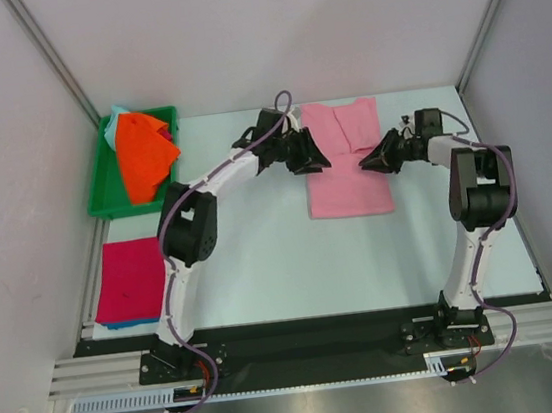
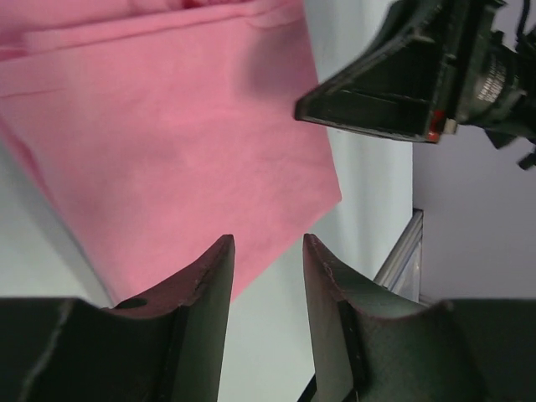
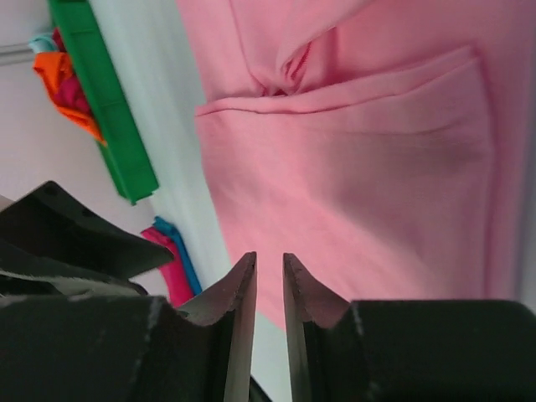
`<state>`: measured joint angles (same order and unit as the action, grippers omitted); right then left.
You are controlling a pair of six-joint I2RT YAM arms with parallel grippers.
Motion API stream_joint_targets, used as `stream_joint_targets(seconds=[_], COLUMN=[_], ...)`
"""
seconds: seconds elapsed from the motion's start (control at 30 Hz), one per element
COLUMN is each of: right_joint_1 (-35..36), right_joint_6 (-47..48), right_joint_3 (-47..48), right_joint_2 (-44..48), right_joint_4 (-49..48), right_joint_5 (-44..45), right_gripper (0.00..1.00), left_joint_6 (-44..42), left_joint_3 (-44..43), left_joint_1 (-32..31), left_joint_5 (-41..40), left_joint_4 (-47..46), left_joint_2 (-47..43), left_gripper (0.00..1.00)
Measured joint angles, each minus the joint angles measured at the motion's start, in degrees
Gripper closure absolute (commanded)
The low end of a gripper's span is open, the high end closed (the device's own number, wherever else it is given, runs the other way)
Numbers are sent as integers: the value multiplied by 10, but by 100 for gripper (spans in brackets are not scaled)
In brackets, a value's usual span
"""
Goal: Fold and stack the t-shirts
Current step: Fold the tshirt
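Note:
A pink t-shirt (image 1: 346, 163) lies partly folded on the table's far middle, its sleeves turned in near the collar; it fills the left wrist view (image 2: 167, 142) and the right wrist view (image 3: 360, 167). My left gripper (image 1: 312, 158) hovers at the shirt's left edge, open and empty (image 2: 266, 243). My right gripper (image 1: 375, 160) hovers over the shirt's right side, its jaws a narrow gap apart with nothing between them (image 3: 270, 260). A folded magenta shirt lies on a blue one in a stack (image 1: 129, 280) at the near left.
A green bin (image 1: 101, 178) at the far left holds an orange shirt (image 1: 142, 157) and other crumpled shirts. White walls and metal frame posts enclose the table. The right gripper shows in the left wrist view (image 2: 377, 100), close to the left one.

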<state>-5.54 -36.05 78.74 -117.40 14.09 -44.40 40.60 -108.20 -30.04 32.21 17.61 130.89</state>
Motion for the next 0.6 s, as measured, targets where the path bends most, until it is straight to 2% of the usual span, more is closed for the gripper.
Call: stream_joint_targets(seconds=[0.13, 0.37, 0.43, 0.6], right_joint_1=[10, -5, -16, -37], right_joint_6=[-71, -167, -189, -208], right_joint_3=[-28, -27, -25, -11], right_joint_2=[-35, -130, -156, -178], right_joint_4=[-123, -314, -345, -380], right_joint_5=[-37, -78, -94, -128], right_gripper=[77, 78, 79, 79], left_joint_6=[13, 30, 54, 59], left_joint_3=[14, 7, 0, -54], left_joint_1=[-12, 12, 26, 49], left_joint_5=[17, 23, 55, 56], left_joint_4=[-48, -107, -128, -139], left_joint_2=[17, 101, 124, 158], left_gripper=[57, 57, 57, 57])
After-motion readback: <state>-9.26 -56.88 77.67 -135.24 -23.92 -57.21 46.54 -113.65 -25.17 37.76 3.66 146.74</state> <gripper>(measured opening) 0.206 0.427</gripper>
